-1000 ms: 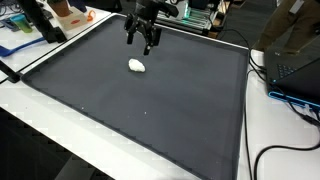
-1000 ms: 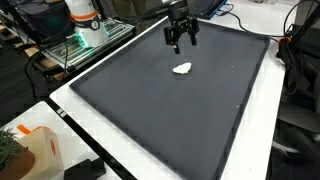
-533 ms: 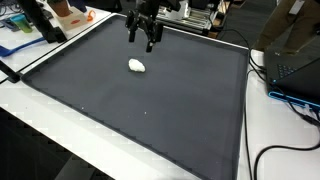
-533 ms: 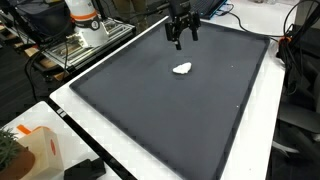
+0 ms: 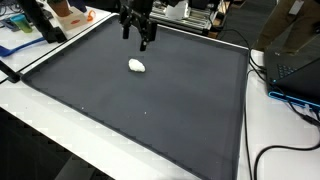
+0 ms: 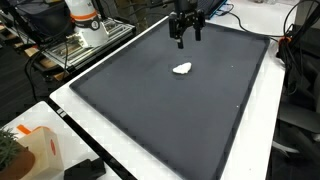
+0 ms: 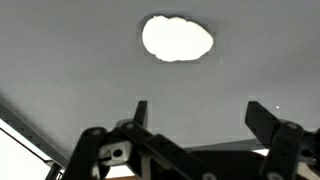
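A small white lump [image 5: 137,66] lies on the dark grey mat [image 5: 150,110], also visible as the white lump [image 6: 182,69] on the mat [image 6: 170,110]. In the wrist view the white lump [image 7: 177,38] sits above the fingers, with bare mat between them. My gripper [image 5: 135,35] hangs open in the air above the mat's far part, beyond the lump and not touching it. In an exterior view the gripper [image 6: 187,33] is likewise raised over the far edge. Nothing is between the fingertips [image 7: 262,115] of the gripper [image 7: 200,112].
White table borders surround the mat. A laptop and black cables [image 5: 295,70] lie at one side. An orange-and-white object [image 6: 82,18] and a wire rack [image 6: 70,50] stand past another edge. A potted plant [image 6: 35,150] sits at the near corner.
The gripper has risen and drawn back toward the mat's far edge, away from the white lump. It stays open. The lump has not moved.
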Robot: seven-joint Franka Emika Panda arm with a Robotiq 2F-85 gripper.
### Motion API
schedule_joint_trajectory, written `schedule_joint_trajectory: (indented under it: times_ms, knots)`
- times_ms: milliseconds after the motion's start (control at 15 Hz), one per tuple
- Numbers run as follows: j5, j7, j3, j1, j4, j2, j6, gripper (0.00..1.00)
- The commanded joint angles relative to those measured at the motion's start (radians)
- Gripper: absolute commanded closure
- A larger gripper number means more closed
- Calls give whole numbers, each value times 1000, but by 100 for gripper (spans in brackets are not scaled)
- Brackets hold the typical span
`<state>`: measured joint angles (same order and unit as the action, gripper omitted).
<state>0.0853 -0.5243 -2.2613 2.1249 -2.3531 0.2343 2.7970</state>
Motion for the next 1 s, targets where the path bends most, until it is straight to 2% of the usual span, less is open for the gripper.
schedule_joint_trajectory:
  times_ms: [0,67,133,200,267,533,800,867,933]
  knots:
    - [-69,92,-55,65,94,21,-136,0]
    - [-214,204,96,-89,110,67,-161,0]
    - [-274,254,101,-85,127,73,-199,0]
    - [-237,243,-14,47,146,47,-229,0]
    - [-375,350,131,-93,169,106,-267,0]
    - [-534,477,172,-93,247,187,-412,0]
    - [-610,525,182,-63,324,265,-549,0]
    - [-598,517,222,-122,275,228,-499,0]
    - [-609,520,220,-114,290,244,-519,0]
